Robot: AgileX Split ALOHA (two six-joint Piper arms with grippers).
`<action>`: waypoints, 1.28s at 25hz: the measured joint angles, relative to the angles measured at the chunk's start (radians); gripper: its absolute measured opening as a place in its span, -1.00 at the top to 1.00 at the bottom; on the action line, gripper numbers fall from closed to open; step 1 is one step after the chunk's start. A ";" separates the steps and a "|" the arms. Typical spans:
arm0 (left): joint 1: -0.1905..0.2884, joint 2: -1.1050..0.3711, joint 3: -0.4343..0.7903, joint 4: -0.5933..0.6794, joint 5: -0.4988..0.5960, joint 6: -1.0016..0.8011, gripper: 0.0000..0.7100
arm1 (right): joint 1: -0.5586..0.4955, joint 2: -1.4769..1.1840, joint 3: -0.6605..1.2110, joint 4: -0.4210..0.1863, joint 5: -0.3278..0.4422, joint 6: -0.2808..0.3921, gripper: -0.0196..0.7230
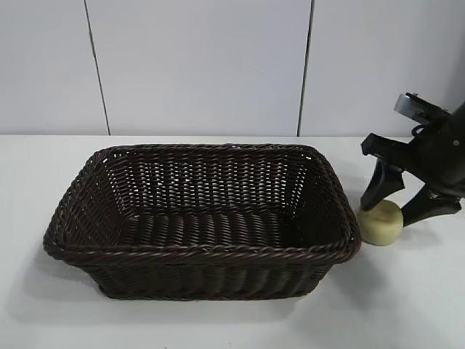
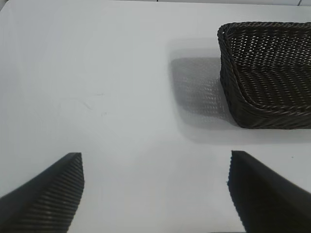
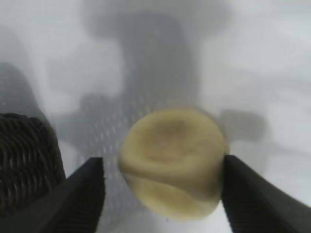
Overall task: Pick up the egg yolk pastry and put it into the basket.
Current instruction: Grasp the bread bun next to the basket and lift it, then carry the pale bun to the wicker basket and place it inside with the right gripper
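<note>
The egg yolk pastry point(image 1: 381, 222), a small pale yellow puck with a dimpled top, lies on the white table just off the right end of the basket point(image 1: 203, 251). My right gripper point(image 1: 391, 211) reaches down over it with a black finger on either side. In the right wrist view the pastry point(image 3: 172, 160) sits between the fingers of that gripper point(image 3: 163, 162): one finger touches its side and a narrow gap shows at the other. My left gripper point(image 2: 155, 160) stands wide open over bare table, apart from the basket point(image 2: 262, 73), holding nothing.
The dark brown wicker basket has nothing in it. A corner of it point(image 3: 24, 160) is close beside the right gripper's finger. White table point(image 1: 407, 305) stretches in front of and to the right of the pastry, with a white panelled wall behind.
</note>
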 joint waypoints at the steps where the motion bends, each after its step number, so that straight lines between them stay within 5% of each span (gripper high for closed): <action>1: 0.000 0.000 0.000 0.000 0.000 0.000 -0.67 | 0.000 0.000 0.000 0.000 0.009 0.000 0.85; 11: 0.000 0.000 0.000 0.000 0.000 0.000 -0.67 | 0.000 -0.189 -0.106 -0.088 0.223 0.038 0.86; 19: 0.000 0.000 0.000 0.000 0.000 0.000 -0.67 | 0.015 -0.319 -0.206 -0.044 0.336 0.101 0.86; 24: 0.000 0.000 0.000 0.000 0.000 0.000 -0.67 | 0.155 -0.303 -0.206 -0.027 0.300 0.101 0.86; 32: 0.000 0.000 0.000 0.000 0.000 0.000 -0.67 | 0.483 -0.221 -0.206 0.030 0.101 0.121 0.86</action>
